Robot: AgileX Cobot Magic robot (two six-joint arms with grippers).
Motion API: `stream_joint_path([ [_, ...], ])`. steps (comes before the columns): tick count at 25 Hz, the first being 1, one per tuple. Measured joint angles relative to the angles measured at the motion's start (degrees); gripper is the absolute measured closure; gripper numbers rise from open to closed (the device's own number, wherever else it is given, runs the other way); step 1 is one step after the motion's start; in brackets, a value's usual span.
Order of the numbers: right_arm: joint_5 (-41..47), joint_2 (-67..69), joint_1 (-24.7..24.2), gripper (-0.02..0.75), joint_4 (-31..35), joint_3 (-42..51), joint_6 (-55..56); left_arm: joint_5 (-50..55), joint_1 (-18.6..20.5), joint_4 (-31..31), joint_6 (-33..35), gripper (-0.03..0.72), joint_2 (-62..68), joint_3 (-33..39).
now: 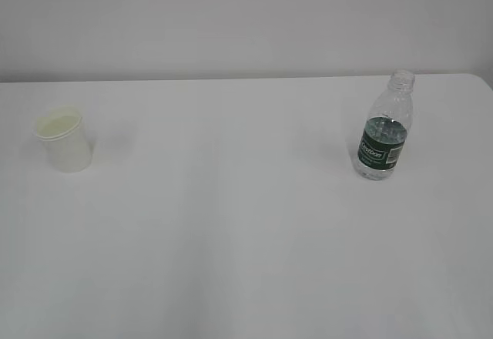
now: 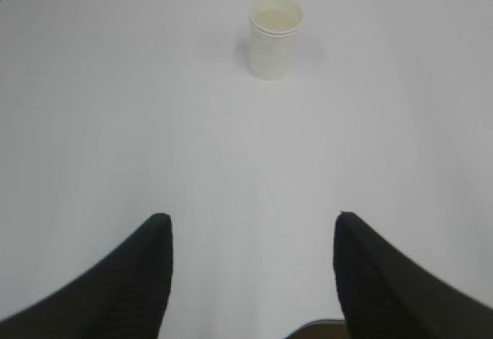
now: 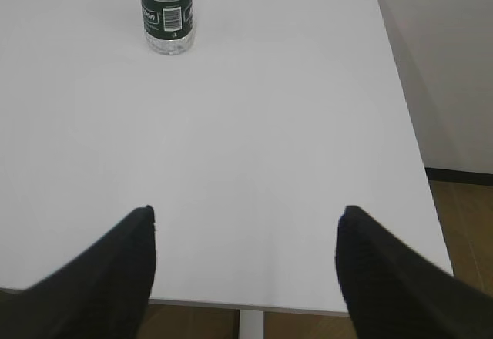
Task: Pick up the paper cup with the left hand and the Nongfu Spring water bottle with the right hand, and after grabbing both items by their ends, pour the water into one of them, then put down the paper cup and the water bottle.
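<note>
Paper cup (image 1: 63,140) upright, contents unclear; capless bottle (image 1: 384,129) part-filled with water (image 1: 379,171); left pincer (image 2: 252,227) and right pincer (image 3: 246,219) wide, empty.

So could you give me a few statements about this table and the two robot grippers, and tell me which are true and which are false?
1. The paper cup stands upright on the table. True.
2. The water bottle has a cap on. False: its neck is open.
3. The left gripper holds the cup. False: its jaws are open and empty, with the cup standing well ahead of them.
4. The bottle wears a dark green label band. True.
5. The right gripper is shut on the bottle. False: it is open, short of the bottle.
</note>
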Motion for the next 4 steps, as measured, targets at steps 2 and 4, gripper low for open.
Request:
stream_joint_path([
  [2,0.0,0.0,0.0,0.184,0.0,0.0,0.0,0.0,0.0,0.0,0.0,0.225,0.0,0.0],
  [4,0.0,0.0,0.0,0.184,0.0,0.0,0.0,0.0,0.0,-0.09,0.0,0.226,0.0,0.0],
])
